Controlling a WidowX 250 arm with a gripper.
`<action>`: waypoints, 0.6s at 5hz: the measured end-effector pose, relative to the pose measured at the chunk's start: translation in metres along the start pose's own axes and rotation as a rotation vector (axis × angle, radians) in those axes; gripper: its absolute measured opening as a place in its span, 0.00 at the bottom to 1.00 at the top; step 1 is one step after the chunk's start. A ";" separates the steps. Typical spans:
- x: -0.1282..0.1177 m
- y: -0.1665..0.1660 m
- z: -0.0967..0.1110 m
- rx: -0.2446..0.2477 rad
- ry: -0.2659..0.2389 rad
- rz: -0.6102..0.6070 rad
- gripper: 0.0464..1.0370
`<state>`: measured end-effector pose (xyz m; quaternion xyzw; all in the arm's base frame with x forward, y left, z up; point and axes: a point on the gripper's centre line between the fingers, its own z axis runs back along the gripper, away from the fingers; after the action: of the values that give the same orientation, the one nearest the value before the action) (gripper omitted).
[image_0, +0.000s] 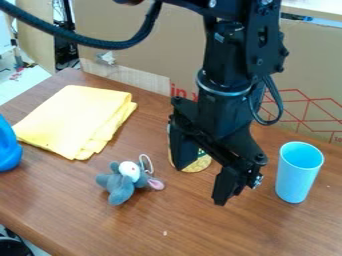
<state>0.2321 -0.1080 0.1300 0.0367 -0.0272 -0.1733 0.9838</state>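
Observation:
The black gripper (204, 176) hangs over the middle of the table, open, its two fingers spread apart with nothing seen held between them. Partly hidden behind it is a yellowish object with some green (195, 164); whether the fingers touch it I cannot tell. A grey plush toy (123, 182) with a white patch, a pink ear and a loop of string lies to the gripper's left. To its right a light blue cup (298, 172) stands upright.
A folded yellow cloth (77, 117) lies at the back left of the brown wooden table (194, 225). A blue object (7, 147) is cut off by the left edge. Cardboard (133, 25) stands along the table's back edge.

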 end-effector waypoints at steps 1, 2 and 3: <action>-0.002 -0.001 -0.005 0.000 0.019 -0.007 0.96; -0.005 0.025 -0.003 -0.025 0.033 0.016 0.96; -0.015 0.053 0.001 -0.049 0.030 0.069 0.96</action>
<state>0.2362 -0.0538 0.1349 0.0145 -0.0093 -0.1393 0.9901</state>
